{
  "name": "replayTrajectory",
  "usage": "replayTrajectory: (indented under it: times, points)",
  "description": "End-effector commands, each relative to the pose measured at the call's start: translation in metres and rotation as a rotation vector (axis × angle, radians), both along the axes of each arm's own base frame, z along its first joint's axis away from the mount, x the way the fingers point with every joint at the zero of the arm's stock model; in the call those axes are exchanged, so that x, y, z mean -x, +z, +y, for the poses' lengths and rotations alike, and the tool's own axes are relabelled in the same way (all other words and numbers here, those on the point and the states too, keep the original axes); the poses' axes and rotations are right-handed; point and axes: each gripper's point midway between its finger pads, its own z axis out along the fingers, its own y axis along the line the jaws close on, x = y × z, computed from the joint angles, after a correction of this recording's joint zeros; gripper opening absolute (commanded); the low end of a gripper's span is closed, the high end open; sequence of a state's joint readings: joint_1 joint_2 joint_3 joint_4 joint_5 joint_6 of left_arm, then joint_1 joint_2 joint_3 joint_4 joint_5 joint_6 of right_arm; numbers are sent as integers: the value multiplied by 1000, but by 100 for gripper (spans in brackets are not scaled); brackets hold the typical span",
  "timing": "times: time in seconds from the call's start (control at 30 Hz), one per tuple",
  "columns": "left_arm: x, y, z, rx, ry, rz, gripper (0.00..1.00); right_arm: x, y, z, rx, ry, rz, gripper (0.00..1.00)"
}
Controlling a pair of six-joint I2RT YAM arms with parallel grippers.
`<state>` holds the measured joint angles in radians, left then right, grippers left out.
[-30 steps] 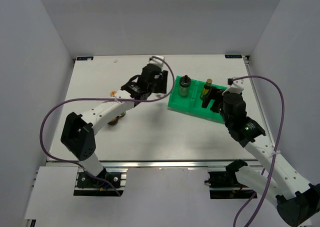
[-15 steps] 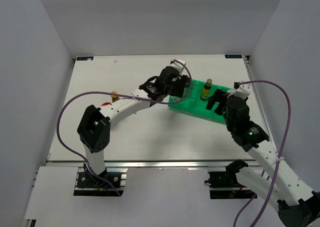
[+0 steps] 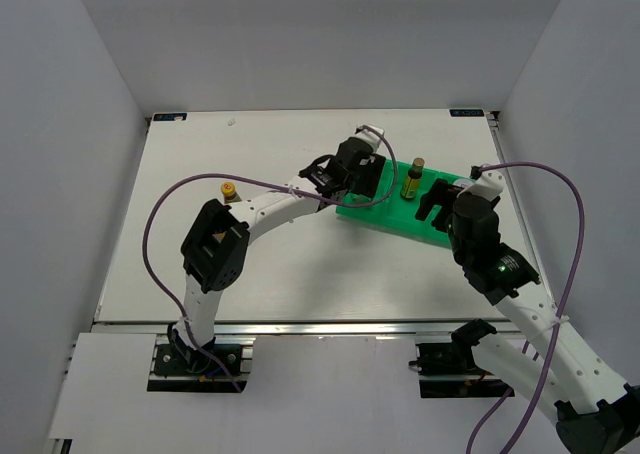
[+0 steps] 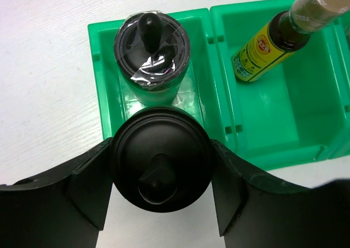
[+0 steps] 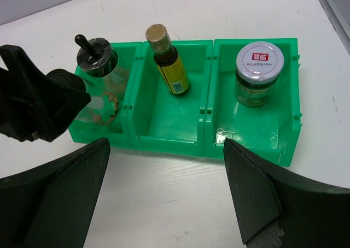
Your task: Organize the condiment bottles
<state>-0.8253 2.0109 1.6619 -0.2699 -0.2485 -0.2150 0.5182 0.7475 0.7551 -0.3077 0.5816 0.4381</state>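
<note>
Top view: the left gripper (image 3: pixel 357 170) hangs over the left end of the bin (image 3: pixel 385 217), and the right gripper (image 3: pixel 437 200) is at the bin's right end. A yellow-cap bottle (image 3: pixel 229 190) stands on the table (image 3: pixel 200 154), well left of both jaws.

Left wrist: jaws clamped on a black-capped jar (image 4: pixel 161 169), square between the fingers (image 4: pixel 82 188). Just ahead of them a 2nd jar (image 4: pixel 152 46) stands in the end compartment. Ahead and to the right, a yellow-label bottle (image 4: pixel 257 48) stands in the next one.

Right wrist: jaws spread wide, gripping nothing. All 3 compartments lie ahead, with a silver-lid jar (image 5: pixel 257 68) ahead-right in the last one.
</note>
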Motion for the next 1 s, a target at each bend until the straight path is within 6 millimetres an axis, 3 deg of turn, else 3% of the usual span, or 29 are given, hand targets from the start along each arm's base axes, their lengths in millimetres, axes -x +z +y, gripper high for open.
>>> replayTrajectory:
  times: [0.0, 0.43, 0.7, 0.8, 0.97]
  points:
    - [-14, 43, -14, 77, 14, -107, 49, 0, 3, -8, 6, -38, -19, 89]
    - [-24, 16, -12, 14, 58, -80, 70, -1, -3, -10, 30, -43, -6, 89]
    - [-23, 15, -18, 14, 34, -65, 95, 2, -3, -15, 35, -57, -15, 89]
    - [-21, 23, -18, 16, 29, -63, 97, 3, -2, -14, 28, -49, -21, 89]
    - [-6, 58, -6, 48, 19, -74, 98, 3, -3, -7, 30, -9, -13, 89]
